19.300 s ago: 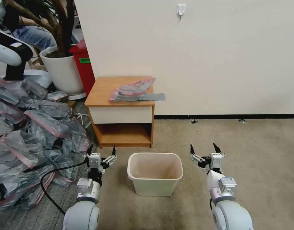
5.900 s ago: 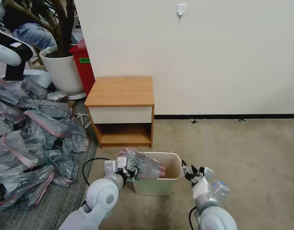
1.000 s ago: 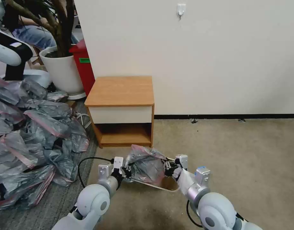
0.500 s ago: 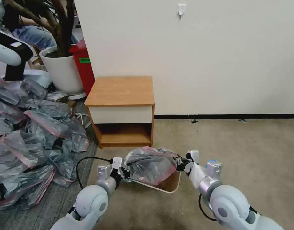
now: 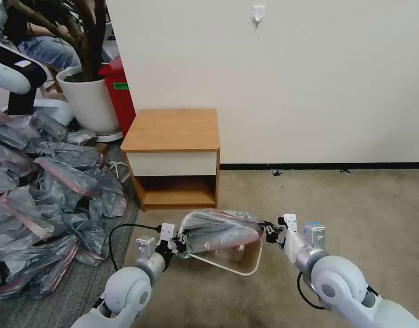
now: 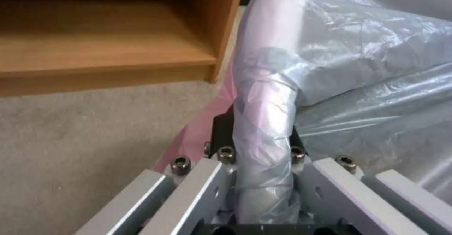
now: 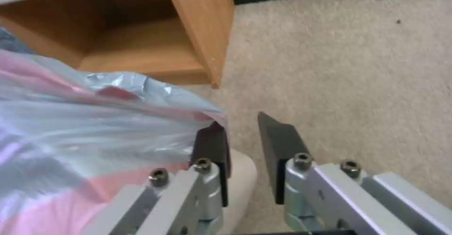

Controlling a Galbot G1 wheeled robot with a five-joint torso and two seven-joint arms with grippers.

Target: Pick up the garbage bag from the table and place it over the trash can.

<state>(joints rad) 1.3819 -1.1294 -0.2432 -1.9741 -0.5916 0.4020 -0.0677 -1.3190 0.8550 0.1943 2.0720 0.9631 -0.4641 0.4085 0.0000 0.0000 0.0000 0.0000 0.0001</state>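
While stretched between end effectors, garbage bag [image 5: 220,232]

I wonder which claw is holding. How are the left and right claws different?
The left claw is shut on the garbage bag where it wraps the trash can rim; the right claw is open, gripping nothing. The left claw is at the bag's left end, the right claw at its right end. Both sit low beside the can.
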